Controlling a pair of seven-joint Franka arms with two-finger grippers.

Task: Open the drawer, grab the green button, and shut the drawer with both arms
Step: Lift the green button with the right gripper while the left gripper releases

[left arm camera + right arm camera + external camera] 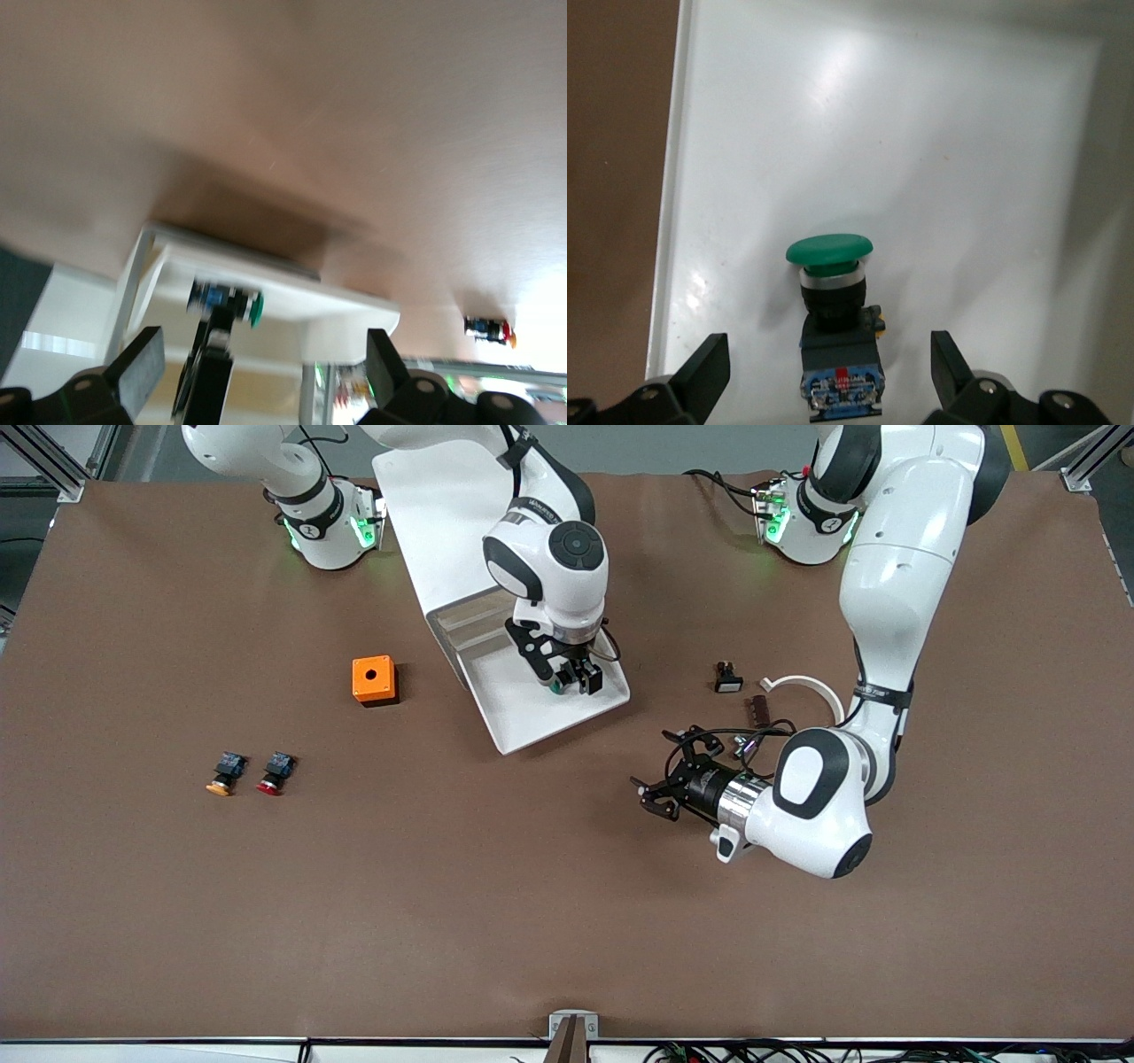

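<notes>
Already drawer (523,717) pulled out of cabinet (434,522); green-capped button (833,301) lies in tray, not yet gripped. Right gripper (571,677) poised over button, jaws apart. Left gripper (660,788) moves above table, jaws apart. Left: grasp, lift, close drawer.

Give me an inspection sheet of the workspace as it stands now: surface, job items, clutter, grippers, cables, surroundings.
Surface: brown table, no spills seen.
Job's things: drawer pulled out of the white cabinet; green button lies on its side in the drawer tray.
Clutter: orange box; orange-capped button and red-capped button side by side; small black part, dark strip and white ring piece toward the left arm's end.
Grippers: right gripper open, over the drawer, fingers astride the green button; left gripper open, over bare table, holding nothing.
Cables: bundle along the table edge nearest the front camera.
Surroundings: aluminium frame posts at the corners.
</notes>
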